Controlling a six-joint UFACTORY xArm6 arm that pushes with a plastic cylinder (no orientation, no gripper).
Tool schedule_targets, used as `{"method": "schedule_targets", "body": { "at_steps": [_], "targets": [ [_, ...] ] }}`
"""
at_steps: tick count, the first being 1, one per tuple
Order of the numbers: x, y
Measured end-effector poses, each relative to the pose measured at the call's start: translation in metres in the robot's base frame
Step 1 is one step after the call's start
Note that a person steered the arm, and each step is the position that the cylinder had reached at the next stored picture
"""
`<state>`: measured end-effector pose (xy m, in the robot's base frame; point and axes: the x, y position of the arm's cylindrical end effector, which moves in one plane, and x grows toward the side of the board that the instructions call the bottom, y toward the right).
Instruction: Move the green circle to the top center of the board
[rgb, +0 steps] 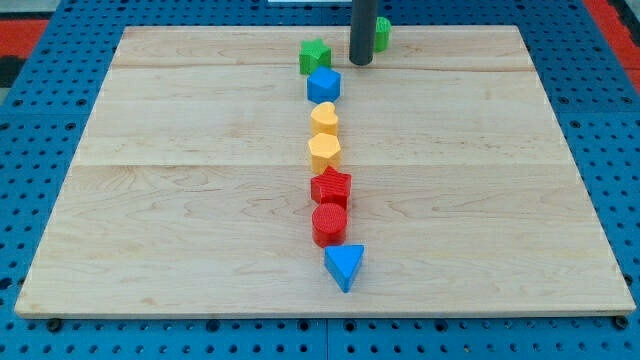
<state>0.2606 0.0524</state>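
The green circle (382, 33) stands near the board's top edge, just right of centre, partly hidden behind my rod. My tip (360, 61) rests on the board right beside it, at its lower left, touching or nearly touching it. A green star (315, 55) sits to the tip's left.
Below the green star a column of blocks runs down the board's middle: a blue cube (324, 86), a yellow heart (324, 119), a yellow hexagon (324, 152), a red star (331, 187), a red cylinder (329, 224) and a blue triangle (344, 266). The wooden board (160, 200) lies on a blue pegboard.
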Motion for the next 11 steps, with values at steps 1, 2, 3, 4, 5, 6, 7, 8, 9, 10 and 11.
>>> {"method": "schedule_targets", "body": {
  "at_steps": [1,2,3,4,5,6,7,8,9,10,11],
  "targets": [
    [0.003,0.013],
    [-0.004,0.06],
    [-0.017,0.108],
    [-0.054,0.115],
    [-0.057,0.082],
    [-0.044,0.043],
    [-0.05,0.022],
    [-0.058,0.018],
    [-0.062,0.037],
    [-0.068,0.032],
    [-0.069,0.014]
  ]
}}
